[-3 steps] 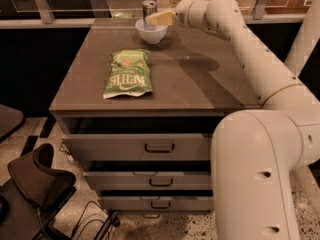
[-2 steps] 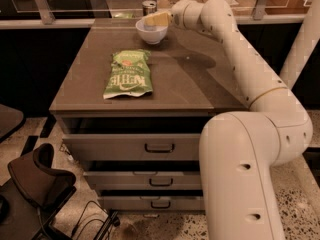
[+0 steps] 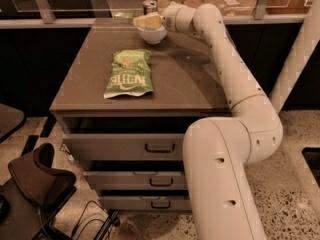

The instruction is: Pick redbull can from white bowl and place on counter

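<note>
Now | step: approach for pick | gripper (image 3: 148, 20) top centre over white bowl (image 3: 152, 35), grip state cannot be told | redbull can (image 3: 149, 6) in bowl | next: grasp can, lift to counter (image 3: 186, 79)

White bowl (image 3: 151, 34) on grey-brown counter (image 3: 190, 79). Pale cream gripper (image 3: 148, 20) just above the bowl, on a white arm (image 3: 225, 59). Silver-topped redbull can (image 3: 149, 6) in the bowl. Green chip bag (image 3: 128, 74) with white lettering, in front of the bowl. Grey drawers (image 3: 110, 148) with dark handles (image 3: 159, 147); speckled floor (image 3: 295, 194).
</note>
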Available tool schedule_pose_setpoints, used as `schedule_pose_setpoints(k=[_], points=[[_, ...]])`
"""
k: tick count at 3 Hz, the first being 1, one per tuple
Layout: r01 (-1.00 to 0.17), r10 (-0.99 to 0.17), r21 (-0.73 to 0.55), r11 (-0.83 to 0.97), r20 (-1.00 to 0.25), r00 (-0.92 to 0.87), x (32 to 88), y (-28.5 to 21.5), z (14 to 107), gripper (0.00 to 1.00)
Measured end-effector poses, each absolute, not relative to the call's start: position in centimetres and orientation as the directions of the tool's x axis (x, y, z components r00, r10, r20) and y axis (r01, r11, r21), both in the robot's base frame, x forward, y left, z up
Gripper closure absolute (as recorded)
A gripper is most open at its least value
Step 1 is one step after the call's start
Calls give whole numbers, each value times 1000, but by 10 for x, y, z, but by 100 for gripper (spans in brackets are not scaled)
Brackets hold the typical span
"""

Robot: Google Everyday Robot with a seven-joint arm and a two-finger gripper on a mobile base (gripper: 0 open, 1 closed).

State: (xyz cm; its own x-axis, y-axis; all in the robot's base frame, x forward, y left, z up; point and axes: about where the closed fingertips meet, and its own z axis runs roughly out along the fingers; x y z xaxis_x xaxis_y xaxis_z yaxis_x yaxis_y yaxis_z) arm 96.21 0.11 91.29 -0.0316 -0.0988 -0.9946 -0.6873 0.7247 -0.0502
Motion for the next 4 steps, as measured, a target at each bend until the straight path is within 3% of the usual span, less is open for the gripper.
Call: schedule_pose_setpoints(k=[1,4], points=[[-703,-50,-18,710,-998,-25,967,15,908,16],[-711,-45,-13,703,-999,-27,968,26,905,87]])
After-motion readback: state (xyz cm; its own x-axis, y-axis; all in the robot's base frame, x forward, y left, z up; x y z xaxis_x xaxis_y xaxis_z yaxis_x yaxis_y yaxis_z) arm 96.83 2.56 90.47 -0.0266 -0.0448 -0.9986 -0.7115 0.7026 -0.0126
